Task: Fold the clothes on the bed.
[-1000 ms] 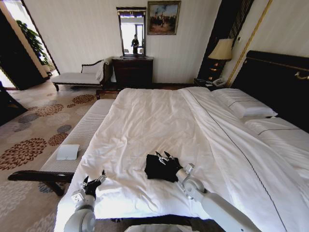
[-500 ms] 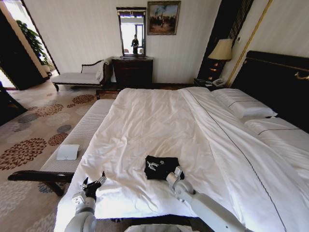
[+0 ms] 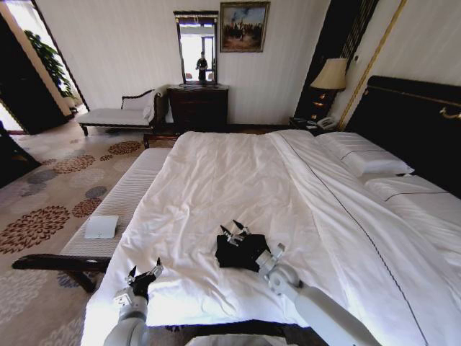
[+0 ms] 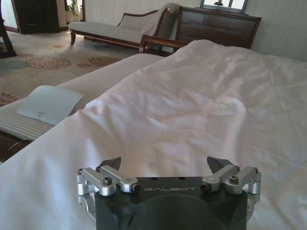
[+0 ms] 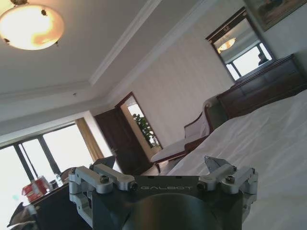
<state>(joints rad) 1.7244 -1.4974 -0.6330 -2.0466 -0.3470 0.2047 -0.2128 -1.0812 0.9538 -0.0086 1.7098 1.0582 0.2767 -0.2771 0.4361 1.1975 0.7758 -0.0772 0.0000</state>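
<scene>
Right claw (image 3: 234, 231) released, fingers spread and empty, tilted upward just above the far edge of the black T-shirt (image 3: 241, 252). Shirt sits folded in a small dark rectangle on the white duvet, towards the near side of the bed (image 3: 216, 180), roughly centre. Left claw (image 3: 144, 274) also released, empty, low over the near-left corner of the duvet, well apart from the shirt.
</scene>
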